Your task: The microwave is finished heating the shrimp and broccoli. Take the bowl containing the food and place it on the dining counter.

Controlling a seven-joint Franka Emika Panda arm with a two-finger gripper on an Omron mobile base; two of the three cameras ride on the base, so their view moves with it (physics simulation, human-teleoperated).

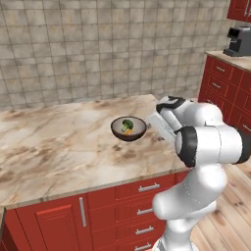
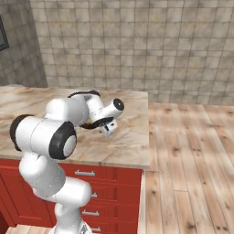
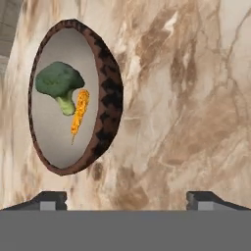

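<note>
Bowl (image 1: 129, 129) sits on the bench (image 1: 59, 142), right of centre and toward its right end, upright, with broccoli (image 1: 127, 124) and shrimp (image 1: 129, 131) inside. Gripper (image 3: 126, 198) is just to the bowl's right, off it. In the hand view the two fingers (image 3: 45, 200) stand wide apart with only bare marbled stone between them; nothing held.

Left base view gives the clean look at the bowl and its rim, with the white arm (image 1: 206, 142) coming in from the right. Right base view hides most of the bowl (image 2: 97, 124) behind the arm's forearm; only a dark sliver of rim and a spot of yellow-green show under the wrist. Hand view shows the contents best: green floret (image 3: 60, 83) with pale stem, the orange shrimp (image 3: 79, 112) touching it on the grey inside of the bowl (image 3: 105, 112).

Bench is beige-brown marbled stone over red cabinets (image 1: 54, 220) with silver bar handles (image 1: 148, 187). Grey tiled wall (image 1: 98, 49) behind, wood plank floor (image 2: 192, 160) to the right. A dark coffee machine (image 1: 238, 41) stands on a second red-cabinet counter at far right, cut off by the frame edge. A dark framed panel (image 2: 2, 34) at the left edge of the right base view is too cropped to identify.
</note>
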